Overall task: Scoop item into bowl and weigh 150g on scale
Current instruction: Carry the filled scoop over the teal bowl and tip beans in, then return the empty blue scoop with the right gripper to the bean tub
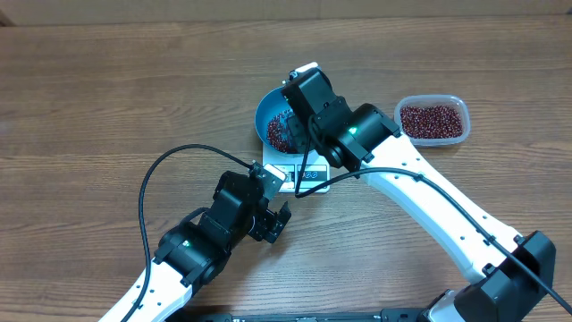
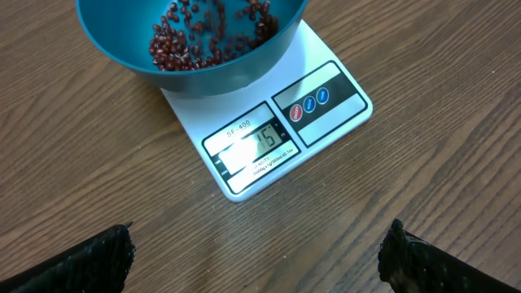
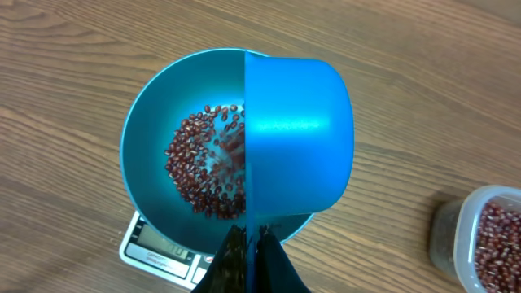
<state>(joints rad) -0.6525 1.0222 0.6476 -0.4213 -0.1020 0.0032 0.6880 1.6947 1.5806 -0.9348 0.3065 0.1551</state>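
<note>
A: Since the left end effector [image 2: 256, 264] is nearest the front edge of the tabletop [image 2: 65, 163], start there. What is it doing?

B: Nothing is in it. Its jaws stand wide apart, and it hovers just in front of the scale [image 2: 281, 122] without touching it.

A: And the scale?

B: It is flat and white, near the tabletop's middle, with its display [image 2: 254, 146] turned toward the front edge. Glare washes out part of the digits, so I can't read the whole figure.

A: Next out?

B: The bowl [image 3: 138, 138] sits on the scale and covers its far part. A thin, loose layer of beans [image 3: 191, 167] lies in the bottom.

A: Above it?

B: The right end effector [image 3: 251, 256] is clamped tight on the near end of the scoop [image 3: 297, 122], which is tipped over the bowl. Its fingers hide the handle. A few beans under the lip look blurred, so I judge they are mid-fall.

A: Farthest?

B: The tub [image 3: 457, 244] lies toward the far right corner, well apart from the bowl, with more beans in it.

A: How will the beans handle?

B: They look small, hard and smooth, and each one is light. I expect them to pour like gravel, and to bounce or roll away if they drop from high up. Pinching them is hopeless, so carry them in the scoop, gripped by its handle and kept level. The bowl looks stiff and light. Its rim is the place to take hold, though any touch would likely upset the reading.
</note>
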